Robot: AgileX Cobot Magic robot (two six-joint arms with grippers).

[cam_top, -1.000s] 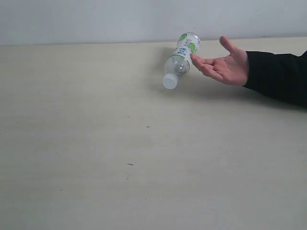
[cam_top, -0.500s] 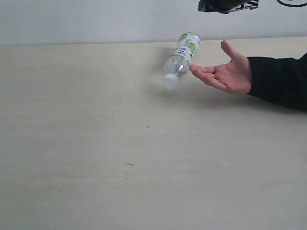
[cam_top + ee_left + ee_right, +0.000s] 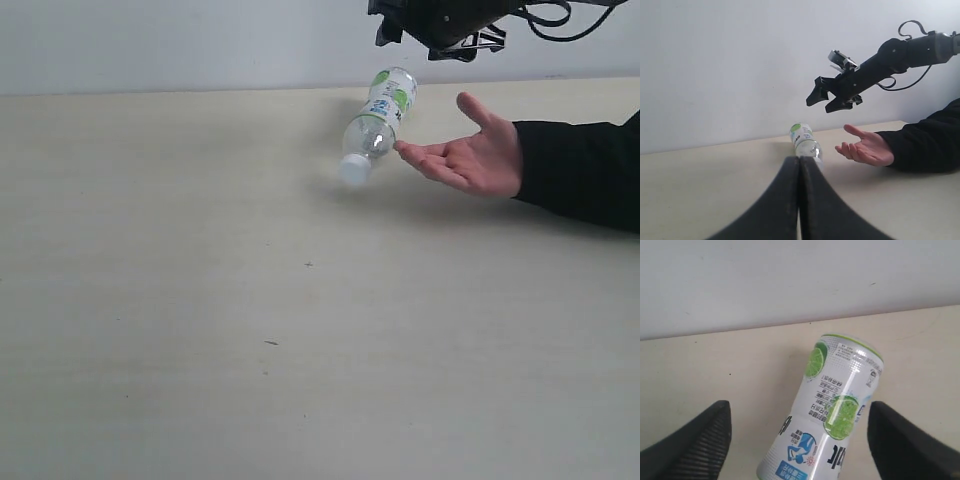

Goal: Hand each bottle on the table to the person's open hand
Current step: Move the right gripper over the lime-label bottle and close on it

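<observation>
Two grippers are mine, and they stand very differently. My right gripper (image 3: 823,103) hangs in the air at the end of an outstretched arm, tipped downward, its jaws spread wide and holding nothing. My left gripper (image 3: 799,167) sits higher over the table (image 3: 200,300), well back from the other, with its fingers pressed together and nothing between them. One clear bottle (image 3: 378,118) lies on its side on the table below my right gripper, base end under the fingertips and white cap (image 3: 354,169) at the far end. From my right wrist it shows between the two spread fingers, touched by neither. Just beside the bottle, also lower than my right gripper, is the person's open hand (image 3: 468,155), palm up, thumb raised, in a black sleeve (image 3: 580,165). Its fingertips do not touch the bottle. The bottle's label (image 3: 837,405) is white with green lime slices, a small blue patch and lines of dark print too fine for me to read.
</observation>
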